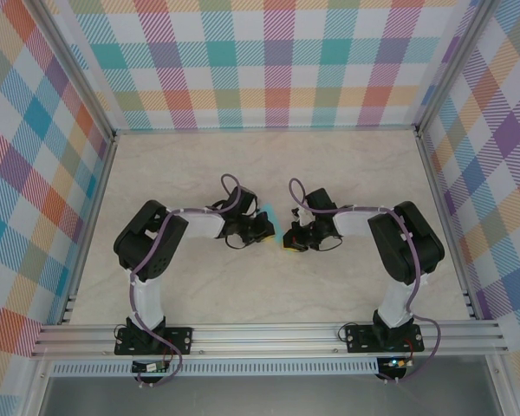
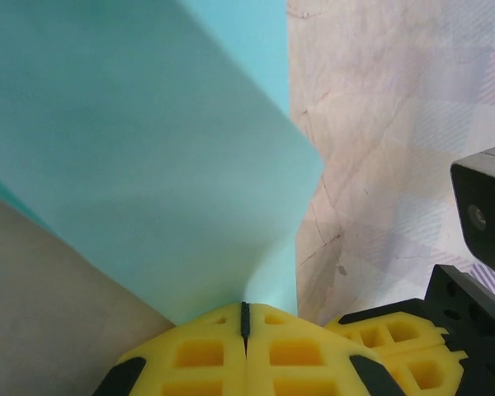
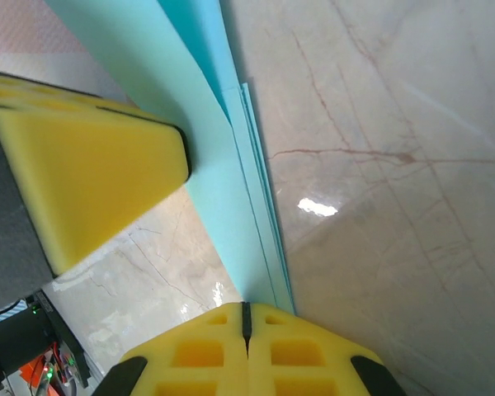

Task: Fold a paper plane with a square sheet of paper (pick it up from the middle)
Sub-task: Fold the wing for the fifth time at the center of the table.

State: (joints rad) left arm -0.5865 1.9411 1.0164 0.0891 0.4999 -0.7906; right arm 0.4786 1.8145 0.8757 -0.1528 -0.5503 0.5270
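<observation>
The left gripper (image 2: 245, 312) and right gripper (image 3: 246, 309) sat nearly tip to tip at mid-worktop (image 3: 396, 124), each pinching the same folded turquoise sheet of paper (image 2: 148, 165) between fully closed yellow fingers (image 3: 198, 355). The sheet fanned out ahead of the left gripper; its layered edge ran straight ahead of the right gripper.

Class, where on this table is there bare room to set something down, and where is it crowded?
Crowded: the middle, where the left gripper and right gripper pinch the turquoise paper. Free: the wide table strip from there to the back wall, and the strip toward the near rail.
</observation>
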